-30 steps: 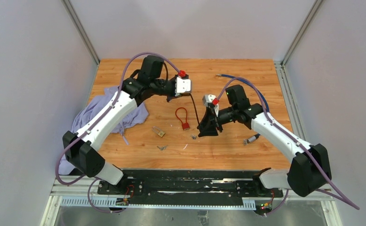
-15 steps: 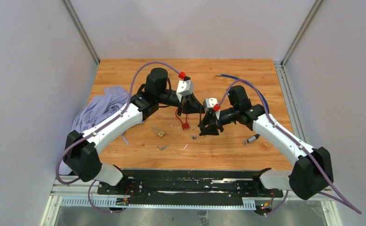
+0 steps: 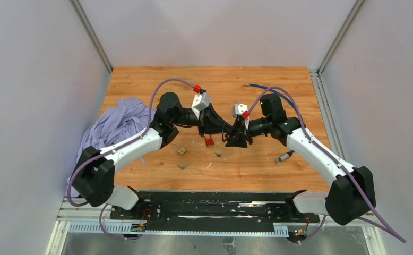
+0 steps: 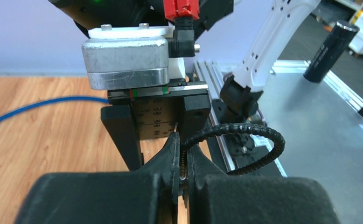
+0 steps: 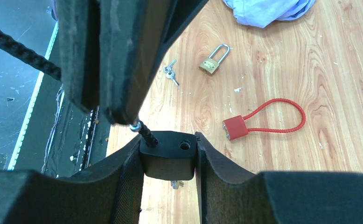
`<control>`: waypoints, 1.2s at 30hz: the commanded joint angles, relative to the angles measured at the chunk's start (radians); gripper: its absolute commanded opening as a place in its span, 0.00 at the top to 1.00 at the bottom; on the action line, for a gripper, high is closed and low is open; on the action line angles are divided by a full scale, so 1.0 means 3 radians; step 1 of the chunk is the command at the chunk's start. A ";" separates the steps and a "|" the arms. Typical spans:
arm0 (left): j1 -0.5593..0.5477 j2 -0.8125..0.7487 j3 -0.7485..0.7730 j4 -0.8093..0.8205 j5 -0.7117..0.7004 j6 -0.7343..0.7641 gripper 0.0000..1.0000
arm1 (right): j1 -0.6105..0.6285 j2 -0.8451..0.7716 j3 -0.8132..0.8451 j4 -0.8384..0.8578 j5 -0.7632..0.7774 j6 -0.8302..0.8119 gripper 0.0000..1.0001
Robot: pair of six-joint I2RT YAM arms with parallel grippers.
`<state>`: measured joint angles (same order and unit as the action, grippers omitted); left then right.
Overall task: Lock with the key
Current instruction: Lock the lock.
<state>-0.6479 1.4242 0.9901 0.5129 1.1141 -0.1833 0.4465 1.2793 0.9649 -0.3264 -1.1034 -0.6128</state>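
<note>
**A:** From the top camera, where do the grippers stand?

**B:** The right gripper [image 3: 235, 140] hangs well above the middle of the wooden table [image 3: 257, 170]. The left gripper [image 3: 220, 129] meets it tip to tip from the left arm's side. What passes between them is lost in the black of the fingers. A red cable lock [image 3: 209, 142] lies just beside the right gripper, under the left one. A brass padlock [image 3: 181, 151] lies farther out on that same side, with keys [image 3: 182, 167] nearer the arm bases. A lilac cloth [image 3: 114, 125] lies well beyond the padlock.

**A:** And the left wrist camera?

**B:** The left gripper is all but closed, pinching the end of a black braided cable [image 4: 263, 140]. The cable loops out to one side and back down. The right gripper's fingers [image 4: 121, 135] stand directly ahead, very close.

**A:** The right wrist camera?

**B:** The right gripper is closed part-way and clamps a black lock body [image 5: 168, 163] by its two sides. A short stretch of the cable runs from the left gripper's tips into one of two holes in the top of the body. I cannot tell how deep it sits. On the table past the right gripper lies the red cable lock, with the padlock and keys beyond it.
</note>
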 commanded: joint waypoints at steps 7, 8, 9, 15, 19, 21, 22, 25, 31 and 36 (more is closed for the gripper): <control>0.0043 0.0073 -0.0299 0.1708 -0.0125 -0.1135 1.00 | -0.0075 -0.0158 -0.0080 0.0316 -0.0067 0.0246 0.99; 0.0043 0.0033 -0.0285 0.1391 -0.0142 -0.0916 1.00 | -0.0072 -0.0166 -0.0086 0.0318 -0.0063 0.0239 0.99; 0.0043 0.0008 -0.0246 0.1241 -0.0147 -0.0828 1.00 | -0.0081 -0.0168 -0.0091 0.0317 -0.0058 0.0235 0.99; 0.0089 0.0006 -0.0243 0.0705 -0.0271 -0.0476 1.00 | -0.0092 -0.0172 -0.0065 0.0288 -0.0072 0.0233 0.99; 0.0089 0.0057 -0.0272 0.0704 -0.0312 -0.0408 1.00 | -0.0092 -0.0178 -0.0051 0.0272 -0.0090 0.0243 0.99; 0.0084 0.0071 -0.0279 0.0704 -0.0327 -0.0391 1.00 | -0.0092 -0.0176 -0.0058 0.0273 -0.0105 0.0243 0.99; 0.0084 0.0078 -0.0276 0.0704 -0.0330 -0.0390 1.00 | -0.0092 -0.0175 -0.0061 0.0271 -0.0111 0.0247 0.99; 0.0084 0.0083 -0.0264 0.0704 -0.0324 -0.0412 1.00 | -0.0092 -0.0172 -0.0057 0.0272 -0.0108 0.0258 0.99; 0.0052 0.0094 -0.0273 0.0717 -0.0313 -0.0490 1.00 | -0.0092 -0.0162 -0.0039 0.0288 -0.0078 0.0302 0.99; -0.0001 0.0131 -0.0258 0.0860 -0.0306 -0.0631 1.00 | -0.0090 -0.0171 -0.0036 0.0296 -0.0045 0.0315 0.99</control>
<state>-0.6224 1.4506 0.9016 0.7315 0.9920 -0.3325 0.4408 1.2419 0.9485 -0.2672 -1.1252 -0.5392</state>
